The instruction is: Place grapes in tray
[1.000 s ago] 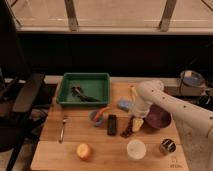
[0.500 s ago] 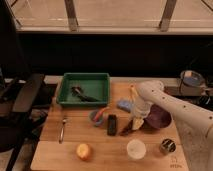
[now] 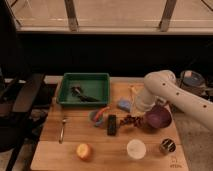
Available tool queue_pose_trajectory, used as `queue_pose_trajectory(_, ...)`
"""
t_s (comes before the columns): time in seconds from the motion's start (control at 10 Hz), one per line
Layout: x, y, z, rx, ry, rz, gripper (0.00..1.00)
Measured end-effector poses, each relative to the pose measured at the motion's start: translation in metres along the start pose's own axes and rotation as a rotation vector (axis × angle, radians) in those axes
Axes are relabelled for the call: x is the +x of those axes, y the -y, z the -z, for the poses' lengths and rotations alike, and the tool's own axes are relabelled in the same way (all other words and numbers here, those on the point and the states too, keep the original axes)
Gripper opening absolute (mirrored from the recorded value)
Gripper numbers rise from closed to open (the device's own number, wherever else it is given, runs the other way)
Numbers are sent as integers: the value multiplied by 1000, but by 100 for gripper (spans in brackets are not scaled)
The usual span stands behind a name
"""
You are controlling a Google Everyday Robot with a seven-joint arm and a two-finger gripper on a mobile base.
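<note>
The green tray (image 3: 65,90) stands at the back left of the wooden table, with a dark utensil (image 3: 82,94) lying in it. The grapes (image 3: 129,120) are a small dark purple-red bunch between the black block (image 3: 112,125) and the purple bowl (image 3: 158,119). My white arm comes in from the right and bends down over them. The gripper (image 3: 137,115) is at the right end of the bunch, touching it or just above it; I cannot tell which.
A small bowl with red and blue pieces (image 3: 98,116) sits left of the block, and a blue sponge (image 3: 124,105) lies behind the grapes. An orange fruit (image 3: 84,150), a white cup (image 3: 136,148) and a can (image 3: 167,146) line the front. A fork (image 3: 63,129) lies at the left.
</note>
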Motion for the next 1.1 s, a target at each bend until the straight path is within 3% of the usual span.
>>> queue_pose_trajectory(0.3, -28, 22, 34, 87, 4, 55, 0)
queue_pose_trajectory(0.7, -90, 77, 97, 198, -11, 137, 0)
queue_pose_trajectory(0.9, -132, 107, 103, 221, -13, 174, 0)
queue_pose_trajectory(1.1, -173, 135, 91, 218, -15, 217, 0)
